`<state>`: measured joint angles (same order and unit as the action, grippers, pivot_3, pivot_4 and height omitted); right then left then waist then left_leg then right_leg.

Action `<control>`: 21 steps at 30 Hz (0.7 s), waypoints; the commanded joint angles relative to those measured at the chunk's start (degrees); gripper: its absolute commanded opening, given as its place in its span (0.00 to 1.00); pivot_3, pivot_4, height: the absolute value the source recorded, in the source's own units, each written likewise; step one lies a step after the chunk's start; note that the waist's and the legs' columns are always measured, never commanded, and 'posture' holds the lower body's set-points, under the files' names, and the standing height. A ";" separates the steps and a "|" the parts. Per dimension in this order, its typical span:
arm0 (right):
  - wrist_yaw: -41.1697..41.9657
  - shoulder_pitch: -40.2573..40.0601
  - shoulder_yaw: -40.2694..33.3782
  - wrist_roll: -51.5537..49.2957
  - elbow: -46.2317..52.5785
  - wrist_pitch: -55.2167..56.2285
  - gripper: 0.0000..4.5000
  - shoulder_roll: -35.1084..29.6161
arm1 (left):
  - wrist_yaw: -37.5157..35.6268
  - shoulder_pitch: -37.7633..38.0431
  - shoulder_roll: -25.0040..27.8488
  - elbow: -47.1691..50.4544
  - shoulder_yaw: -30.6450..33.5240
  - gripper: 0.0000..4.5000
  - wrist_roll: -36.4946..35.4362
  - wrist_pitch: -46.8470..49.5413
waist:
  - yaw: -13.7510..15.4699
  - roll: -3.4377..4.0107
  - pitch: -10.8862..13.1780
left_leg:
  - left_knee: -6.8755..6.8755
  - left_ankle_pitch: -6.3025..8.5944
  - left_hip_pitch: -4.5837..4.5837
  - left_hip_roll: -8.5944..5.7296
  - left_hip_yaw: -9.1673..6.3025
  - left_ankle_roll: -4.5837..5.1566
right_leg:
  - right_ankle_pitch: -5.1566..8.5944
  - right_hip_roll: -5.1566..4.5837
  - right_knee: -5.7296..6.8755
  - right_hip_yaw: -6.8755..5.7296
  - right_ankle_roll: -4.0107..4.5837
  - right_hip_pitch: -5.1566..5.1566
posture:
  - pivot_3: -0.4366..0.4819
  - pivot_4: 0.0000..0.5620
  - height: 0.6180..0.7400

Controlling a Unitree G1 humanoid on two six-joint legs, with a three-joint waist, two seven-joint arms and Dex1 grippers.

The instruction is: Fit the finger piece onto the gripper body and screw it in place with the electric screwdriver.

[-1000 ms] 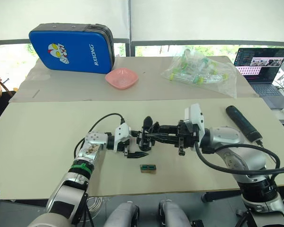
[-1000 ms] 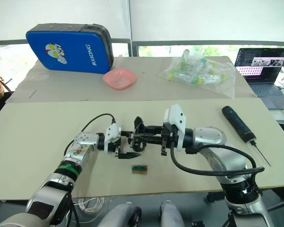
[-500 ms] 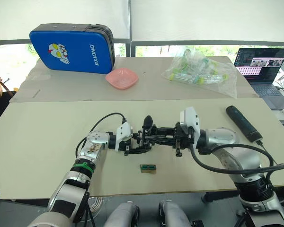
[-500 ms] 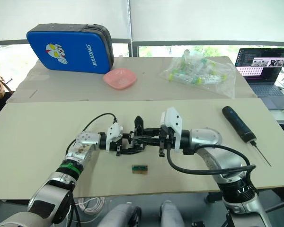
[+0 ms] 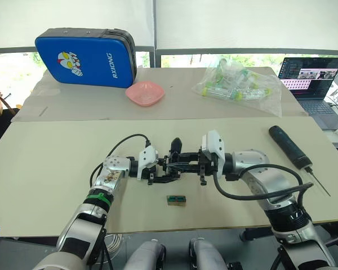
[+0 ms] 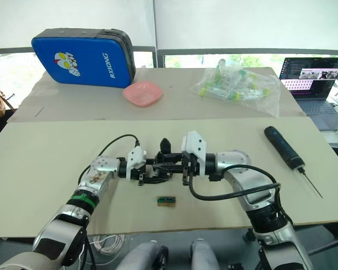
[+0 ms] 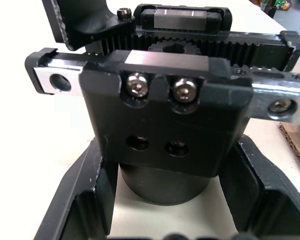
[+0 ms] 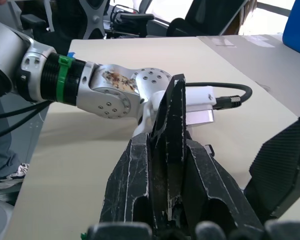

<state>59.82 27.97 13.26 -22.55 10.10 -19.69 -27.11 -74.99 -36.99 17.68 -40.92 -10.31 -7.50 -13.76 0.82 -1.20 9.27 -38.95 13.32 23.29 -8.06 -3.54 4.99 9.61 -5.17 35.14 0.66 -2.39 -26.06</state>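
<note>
Beige surface (image 5: 45, 169): your right hand (image 5: 172, 163) has moved in closer to the left hand (image 5: 158, 175). A pink bowl (image 5: 145, 92) sits at the back. Left wrist view: fingers clamped on the gripper body (image 7: 165, 125). Right wrist view: fingers clamped on the finger piece (image 8: 172, 135), tip toward the left arm. The electric screwdriver (image 5: 290, 147) lies far right, bit toward you.
</note>
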 commanded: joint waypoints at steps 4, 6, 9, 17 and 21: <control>0.79 1.11 1.36 1.51 -0.17 -0.52 0.09 -0.12 | 0.16 0.82 0.33 1.35 -1.20 0.51 1.33 1.13 | -0.02 0.00 0.00 | 0.00 -0.01 0.00 0.00 0.00 -0.01 | 0.00 0.00 0.00 0.00 0.00 0.00 | 0.48 0.27 1.00; 0.57 1.18 1.59 1.63 -0.34 -1.01 0.09 -0.07 | 0.19 0.76 0.37 1.34 -1.19 0.51 1.41 1.32 | -0.01 0.00 0.00 | 0.00 -0.02 0.00 0.00 0.00 -0.03 | 0.00 0.00 -0.01 0.00 0.00 0.00 | 0.48 0.27 1.00; 0.61 1.22 2.26 2.16 -0.38 -2.16 0.09 -0.46 | 0.17 0.74 0.51 1.27 -1.14 0.51 1.46 1.46 | -0.03 0.01 -0.01 | 0.00 -0.01 -0.02 0.00 0.00 -0.02 | 0.00 0.00 0.00 0.00 0.00 0.01 | 0.48 0.27 1.00; -0.21 1.15 3.09 3.47 0.15 -5.15 0.09 -1.99 | 0.33 0.90 0.67 1.24 -0.98 0.51 1.51 1.59 | -0.05 0.04 -0.06 | 0.00 0.02 -0.09 0.00 0.00 0.02 | 0.00 0.00 0.00 0.01 0.00 0.04 | 0.48 0.27 1.00; -1.11 1.88 2.93 3.77 -0.01 -6.10 0.09 -2.30 | 0.38 1.04 0.71 1.23 -0.93 0.51 1.48 1.58 | -0.05 0.04 -0.08 | 0.00 0.02 -0.11 0.00 0.00 0.01 | 0.00 0.00 0.00 0.01 0.00 0.06 | 0.48 0.27 1.00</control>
<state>59.30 29.77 15.78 -20.58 10.07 -24.31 -28.43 -74.78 -36.86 17.90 -40.19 -10.42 -6.94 -12.45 0.77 -1.15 9.20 -38.94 13.34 23.18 -8.06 -3.53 5.01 9.61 -5.16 35.14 0.67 -2.39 -26.00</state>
